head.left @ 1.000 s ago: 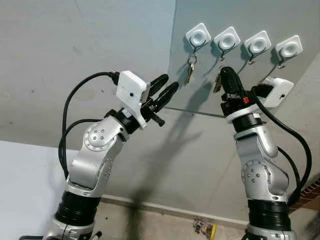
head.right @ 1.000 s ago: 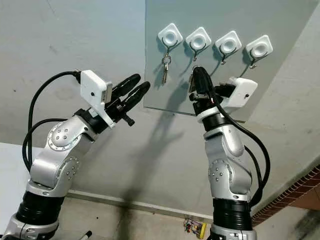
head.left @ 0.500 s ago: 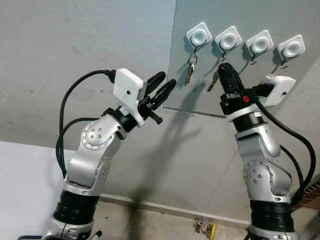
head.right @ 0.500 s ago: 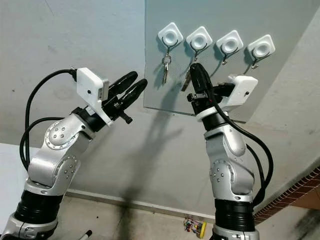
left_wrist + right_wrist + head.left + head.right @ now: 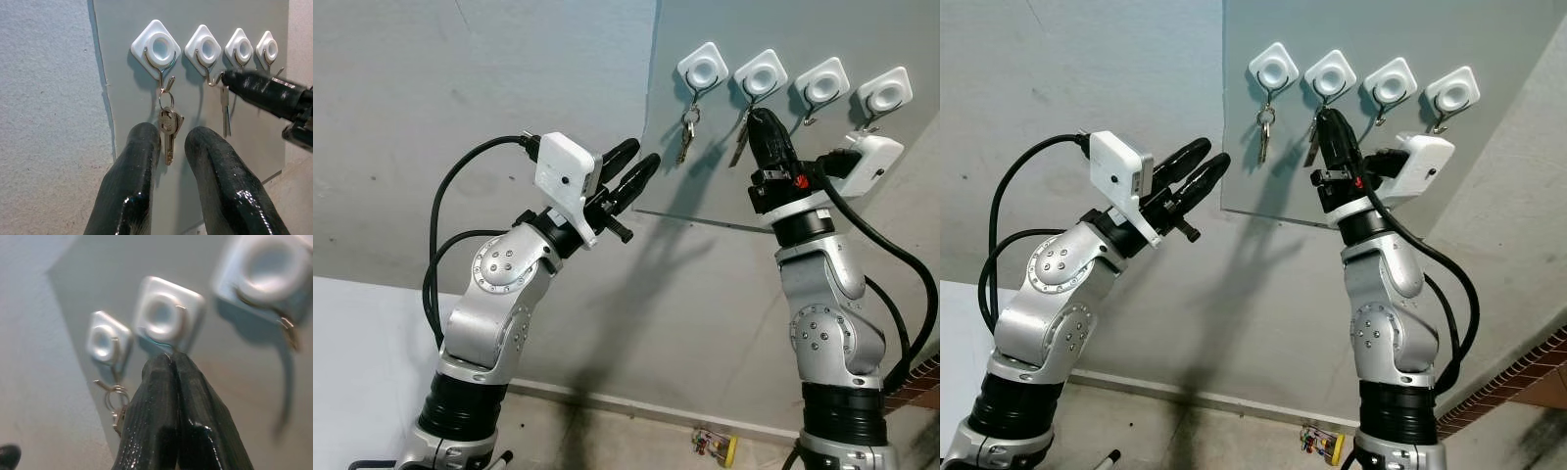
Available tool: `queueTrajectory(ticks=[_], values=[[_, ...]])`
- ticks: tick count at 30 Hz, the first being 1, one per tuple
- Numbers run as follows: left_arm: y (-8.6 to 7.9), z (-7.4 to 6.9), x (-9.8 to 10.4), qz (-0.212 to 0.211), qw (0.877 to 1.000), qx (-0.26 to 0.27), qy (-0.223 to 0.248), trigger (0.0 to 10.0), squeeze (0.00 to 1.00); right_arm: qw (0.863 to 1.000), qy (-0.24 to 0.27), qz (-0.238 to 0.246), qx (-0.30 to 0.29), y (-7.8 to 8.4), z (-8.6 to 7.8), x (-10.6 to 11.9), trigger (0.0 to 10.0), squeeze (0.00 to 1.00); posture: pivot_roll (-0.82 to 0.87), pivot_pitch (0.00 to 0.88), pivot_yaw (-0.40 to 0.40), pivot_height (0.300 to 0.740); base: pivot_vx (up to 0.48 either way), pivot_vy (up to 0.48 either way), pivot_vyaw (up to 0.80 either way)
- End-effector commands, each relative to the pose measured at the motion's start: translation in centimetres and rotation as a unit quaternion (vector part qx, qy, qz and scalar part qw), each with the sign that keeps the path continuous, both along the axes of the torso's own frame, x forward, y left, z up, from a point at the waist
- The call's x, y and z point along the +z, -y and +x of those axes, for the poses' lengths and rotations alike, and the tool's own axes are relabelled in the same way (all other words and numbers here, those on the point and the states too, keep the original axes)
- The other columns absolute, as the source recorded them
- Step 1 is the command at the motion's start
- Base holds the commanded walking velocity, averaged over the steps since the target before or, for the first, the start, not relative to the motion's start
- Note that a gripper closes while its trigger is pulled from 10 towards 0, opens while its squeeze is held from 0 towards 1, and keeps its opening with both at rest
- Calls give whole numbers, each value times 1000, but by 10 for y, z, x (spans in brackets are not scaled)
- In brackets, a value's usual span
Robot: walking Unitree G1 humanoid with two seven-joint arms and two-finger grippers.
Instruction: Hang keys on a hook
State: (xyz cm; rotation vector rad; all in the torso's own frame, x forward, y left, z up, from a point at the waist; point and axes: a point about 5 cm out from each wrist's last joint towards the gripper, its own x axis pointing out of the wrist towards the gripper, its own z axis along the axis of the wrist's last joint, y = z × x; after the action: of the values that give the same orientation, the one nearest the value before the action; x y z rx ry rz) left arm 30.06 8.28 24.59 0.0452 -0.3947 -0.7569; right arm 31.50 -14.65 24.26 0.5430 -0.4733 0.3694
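Note:
Four white diamond-shaped hooks sit in a row on a grey panel [image 5: 705, 176] on the wall. A bunch of keys [image 5: 168, 128] hangs from the first hook [image 5: 703, 69]. My right gripper [image 5: 757, 117] is raised to the second hook [image 5: 760, 73], its tips touching the wire. It is shut on the ring of a single silver key [image 5: 224, 105], which dangles just below that hook. My left gripper [image 5: 644, 160] is held up left of the panel. Its fingers [image 5: 142, 142] are open and hold nothing, and they point at the hanging bunch.
The third hook [image 5: 819, 82] and fourth hook [image 5: 883, 93] are bare. A small colourful packet [image 5: 717, 447] lies on the floor by the wall base. Brickwork [image 5: 927, 370] shows at the far right edge.
My right gripper has risen with the key, from below the second hook up to its wire. The left arm shifted slightly left, then stayed still.

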Motion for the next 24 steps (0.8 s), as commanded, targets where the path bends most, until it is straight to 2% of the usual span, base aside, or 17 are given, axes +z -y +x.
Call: queueTrajectory(ticks=[1, 4, 6, 13, 14, 17, 24], values=[[1, -2, 5, 1, 1000, -5, 8, 10000, 0, 1000, -10, 23, -1, 6, -1, 1, 10000, 0, -51, 47, -24, 740, 0, 0, 0], [1, -1, 6, 1, 1000, -5, 8, 10000, 0, 997, -41, 60, 13, 4, 0, -7, 10000, 0, -51, 51, -24, 740, 0, 0, 0], [1, -1, 6, 1, 1000, -4, 8, 10000, 0, 997, -44, 67, 18, 4, 0, -8, 10000, 0, -51, 51, -23, 740, 0, 0, 0], [0, -1, 6, 0, 1000, -2, 7, 10000, 0, 997, -45, 61, 27, 1, -3, -9, 10000, 0, -51, 56, -23, 740, 0, 0, 0], [0, -1, 6, 0, 1000, -1, 7, 10000, 0, 997, -43, 55, 27, 1, -3, -9, 10000, 1000, -51, 56, -23, 740, 0, 0, 0], [0, -1, 5, -2, 1000, 0, 5, 10000, 0, 998, -35, 40, 24, 0, -4, -9, 10000, 1000, -51, 56, -23, 740, 0, 0, 0], [-3, 1, -2, -18, 1000, 16, -15, 10000, 0, 998, -22, -51, -2, -2, -9, -19, 10000, 1000, -50, 50, -27, 740, 0, 0, 0]])
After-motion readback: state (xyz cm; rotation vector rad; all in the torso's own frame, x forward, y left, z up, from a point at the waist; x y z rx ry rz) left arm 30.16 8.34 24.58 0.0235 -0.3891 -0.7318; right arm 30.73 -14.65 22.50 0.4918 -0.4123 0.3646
